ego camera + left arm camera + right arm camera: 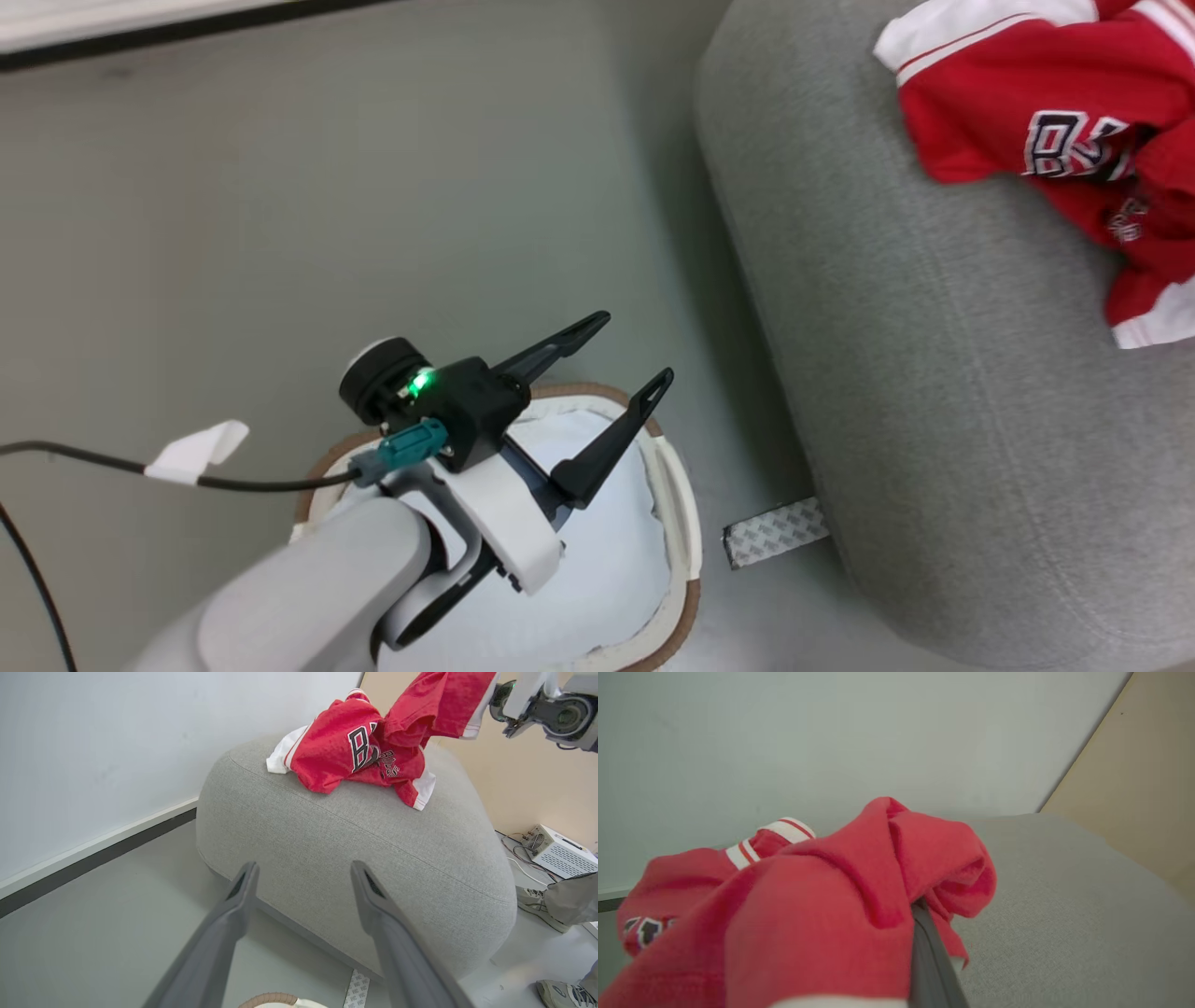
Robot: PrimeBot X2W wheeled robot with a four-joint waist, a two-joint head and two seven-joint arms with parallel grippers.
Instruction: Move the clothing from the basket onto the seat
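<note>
Red shiny jersey clothing (1046,103): crumpled heap on top of the big grey upholstered seat (934,392), far right, dark lettering facing up. Raised piece (434,704) hangs over the heap. Small oval white basket with brown rim (689,597) on floor, near-left of seat, white liner exposed.

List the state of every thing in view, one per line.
left gripper, open, above the basket.
right gripper, shut on the clothing.
clothing, crumpled on the seat, one part held up by the right gripper.
basket, upright beside the seat, white liner showing, no red visible in it.
seat, bearing the clothing on top.
</note>
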